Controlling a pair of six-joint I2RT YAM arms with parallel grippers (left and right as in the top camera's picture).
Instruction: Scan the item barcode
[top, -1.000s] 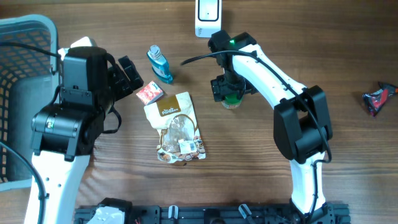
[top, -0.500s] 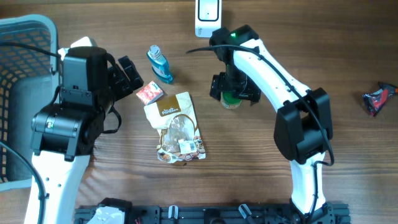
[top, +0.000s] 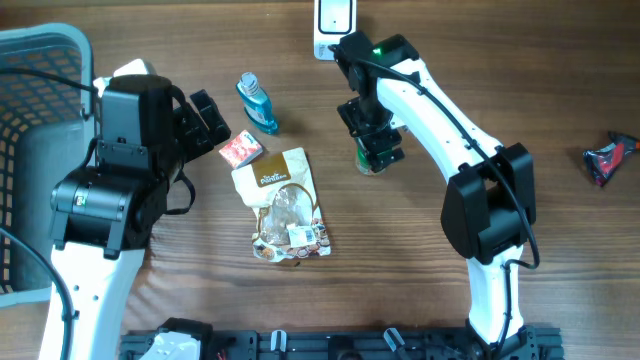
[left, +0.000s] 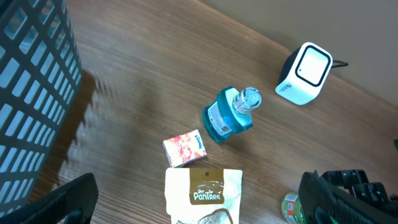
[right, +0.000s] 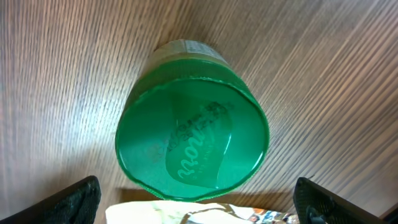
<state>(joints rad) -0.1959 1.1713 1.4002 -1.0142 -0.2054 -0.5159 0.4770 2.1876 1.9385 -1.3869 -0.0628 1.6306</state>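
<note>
The white right arm rises from the near edge of the brown wood-grain worktop (top: 560, 80), runs toward the far edge and folds its wrist down; its black right pincer (top: 374, 140) hangs with fingers spread wide, pinching nothing; the round jar with a glossy green embossed plastic lid (right: 193, 146) stands upright right beneath it, midway along the worktop's width and toward the far edge, the lid showing between the two dark fingertips (right: 71, 199) with worktop visible on both sides; the boxy white scanner with rounded corners (top: 333, 25) sits at the far edge just beyond the jar; the left arm bends near the left edge beside a grey plastic lattice basket (top: 40, 60), its left pincer (top: 208, 118) likewise spread and empty, above a translucent blue bottle (left: 229, 117), a small pink carton (left: 185, 148) and a crinkled cream snack pouch (top: 285, 200).
</note>
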